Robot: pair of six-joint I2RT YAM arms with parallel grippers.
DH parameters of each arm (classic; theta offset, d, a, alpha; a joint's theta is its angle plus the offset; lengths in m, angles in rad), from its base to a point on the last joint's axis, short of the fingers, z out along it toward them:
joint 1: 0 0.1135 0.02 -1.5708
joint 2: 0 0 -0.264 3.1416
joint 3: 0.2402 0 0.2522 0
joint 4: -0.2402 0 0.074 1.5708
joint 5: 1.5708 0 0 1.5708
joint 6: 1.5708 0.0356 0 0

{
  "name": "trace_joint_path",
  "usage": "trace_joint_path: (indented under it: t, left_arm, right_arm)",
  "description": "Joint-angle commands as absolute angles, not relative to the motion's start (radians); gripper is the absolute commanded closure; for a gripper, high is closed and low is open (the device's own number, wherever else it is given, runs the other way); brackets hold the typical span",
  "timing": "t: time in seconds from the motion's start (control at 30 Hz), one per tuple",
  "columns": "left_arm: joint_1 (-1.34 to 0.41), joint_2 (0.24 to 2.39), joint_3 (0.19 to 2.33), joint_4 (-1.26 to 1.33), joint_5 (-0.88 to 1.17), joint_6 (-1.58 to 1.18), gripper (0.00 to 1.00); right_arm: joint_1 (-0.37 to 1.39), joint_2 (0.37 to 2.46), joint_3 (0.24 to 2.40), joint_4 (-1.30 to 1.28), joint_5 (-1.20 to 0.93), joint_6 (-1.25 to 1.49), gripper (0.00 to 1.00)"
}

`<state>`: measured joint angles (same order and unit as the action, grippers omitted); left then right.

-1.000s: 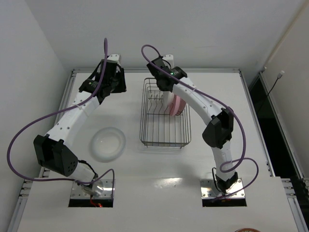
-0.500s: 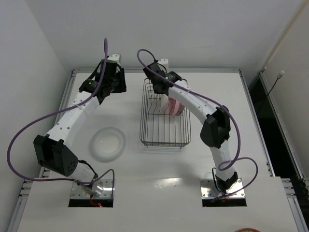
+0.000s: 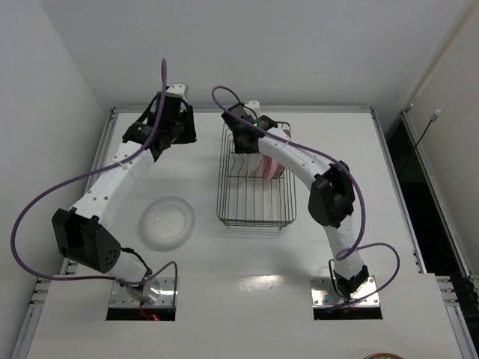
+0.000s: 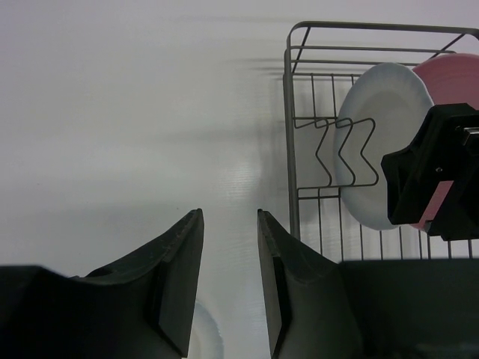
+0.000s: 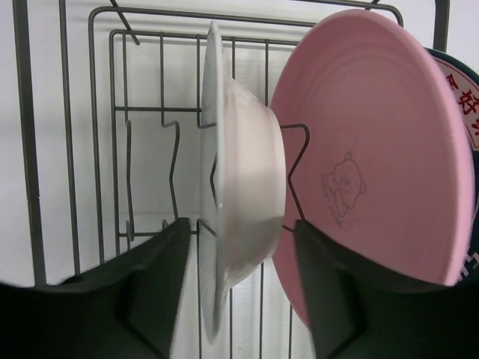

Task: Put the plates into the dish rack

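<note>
The dish rack of dark wire stands at the middle of the table. Three plates stand upright in it: a whitish plate, a pink plate, and behind that a teal-rimmed plate. My right gripper is open over the rack, one finger on each side of the whitish plate with small gaps. Another translucent plate lies flat on the table at the left. My left gripper hangs open and empty left of the rack.
The table's back wall runs just behind the rack and both grippers. The right arm arches over the rack's right side. In the left wrist view the right gripper's black body covers part of the racked plates.
My right gripper has opened and let go of the whitish plate, which now stands in the rack; its head has shifted a little left. The left arm has not moved.
</note>
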<state>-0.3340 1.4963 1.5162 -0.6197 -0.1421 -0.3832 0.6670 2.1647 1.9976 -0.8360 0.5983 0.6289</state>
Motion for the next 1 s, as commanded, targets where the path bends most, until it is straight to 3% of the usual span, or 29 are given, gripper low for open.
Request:
trace_joint_path:
  t: [0.0,0.1,0.27,0.33,0.37,0.4,0.77,0.97]
  left_arm:
    - [-0.316,1.451,1.519,-0.600,-0.146,-0.391,0.68]
    - [-0.304,1.451,1.519,-0.600,-0.146,-0.391,0.68]
    - [-0.304,1.472,1.519,-0.600,-0.201,-0.391,0.55]
    - [-0.304,1.483,1.519,-0.600,-0.222,-0.403,0.34]
    - [-0.304,1.496,1.519,-0.600,-0.236,-0.414,0.12]
    - [-0.304,1.505,1.508,-0.600,-0.248,-0.414,0.00]
    - [-0.270,1.799,1.508,-0.695,-0.011,-0.440,0.00]
    - [-0.270,1.718,1.364,-0.675,-0.001,-0.509,0.00]
  right_arm:
    - [0.661,2.077,2.072,-0.853,0.603,0.631,0.41]
    - [0.661,2.024,2.091,-0.853,0.586,0.618,0.34]
    - [0.661,1.885,2.082,-0.842,0.502,0.569,0.25]
    - [0.661,1.820,2.071,-0.842,0.453,0.534,0.25]
    - [0.661,1.793,2.048,-0.842,0.431,0.523,0.25]
    - [0.651,1.766,2.027,-0.842,0.410,0.523,0.23]
    - [0.632,1.106,1.340,-0.753,0.413,0.462,0.06]
    - [0.623,1.006,1.259,-0.837,0.440,0.443,0.03]
